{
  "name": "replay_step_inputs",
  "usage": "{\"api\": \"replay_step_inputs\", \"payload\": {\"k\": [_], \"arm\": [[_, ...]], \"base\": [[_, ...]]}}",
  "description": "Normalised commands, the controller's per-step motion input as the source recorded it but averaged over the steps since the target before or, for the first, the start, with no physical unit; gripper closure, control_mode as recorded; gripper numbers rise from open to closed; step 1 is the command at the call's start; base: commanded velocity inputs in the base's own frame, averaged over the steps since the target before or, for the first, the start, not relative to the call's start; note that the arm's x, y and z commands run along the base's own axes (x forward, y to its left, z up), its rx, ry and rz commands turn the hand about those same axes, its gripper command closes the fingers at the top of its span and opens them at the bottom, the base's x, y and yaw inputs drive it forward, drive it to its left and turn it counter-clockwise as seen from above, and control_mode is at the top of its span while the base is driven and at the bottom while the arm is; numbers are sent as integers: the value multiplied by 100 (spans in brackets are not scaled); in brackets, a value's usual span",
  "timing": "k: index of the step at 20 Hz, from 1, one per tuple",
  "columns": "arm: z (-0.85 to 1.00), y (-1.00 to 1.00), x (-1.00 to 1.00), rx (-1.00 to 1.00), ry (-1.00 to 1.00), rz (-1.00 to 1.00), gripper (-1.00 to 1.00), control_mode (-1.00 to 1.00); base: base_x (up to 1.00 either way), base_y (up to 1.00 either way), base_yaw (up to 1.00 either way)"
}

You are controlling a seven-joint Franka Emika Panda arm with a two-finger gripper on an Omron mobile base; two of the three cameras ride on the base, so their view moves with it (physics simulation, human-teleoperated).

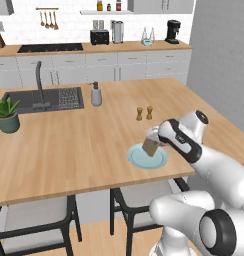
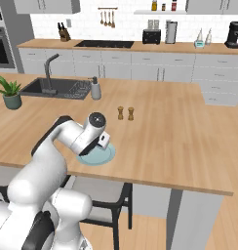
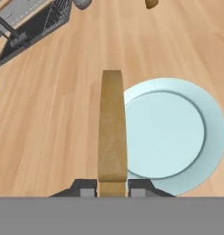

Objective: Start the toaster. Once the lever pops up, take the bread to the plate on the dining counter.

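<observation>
Room: simulated kitchen, white tiled back wall, wood worktop along it.
Dining counter (image 1: 84, 145): large light-wood island, the landmark for what follows.
Plant (image 1: 7, 114): potted, at the counter's left edge, beside the sink.
Sink (image 1: 29, 100): dark, inset in the counter's left part, tap at its rim.
Soap bottle (image 1: 96, 94): grey, just right of the sink.
Shakers (image 1: 144, 113): two small brown ones, near the counter's middle, beyond the plate.
Plate (image 1: 159, 160): pale teal, near the counter's front edge.
Bread (image 1: 151, 146): tan slice, held on edge above the plate's left rim.
Gripper (image 3: 112, 190): fingers clamped on the bread's upper end.
Toaster (image 1: 99, 36): black, on the back worktop, well away from the counter.
</observation>
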Motion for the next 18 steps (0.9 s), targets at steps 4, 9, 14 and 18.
{"api": "replay_step_inputs", "payload": {"k": [4, 9, 14, 18], "arm": [[-50, 0, 4, 2, 0, 0, 100, -100], [-25, 0, 11, 0, 0, 0, 100, -100], [-21, 0, 16, 0, 0, 0, 100, -100], [-10, 0, 18, 0, 0, 0, 100, -100]], "base": [[0, 0, 0], [0, 0, 0], [0, 0, 0], [0, 0, 0]]}}
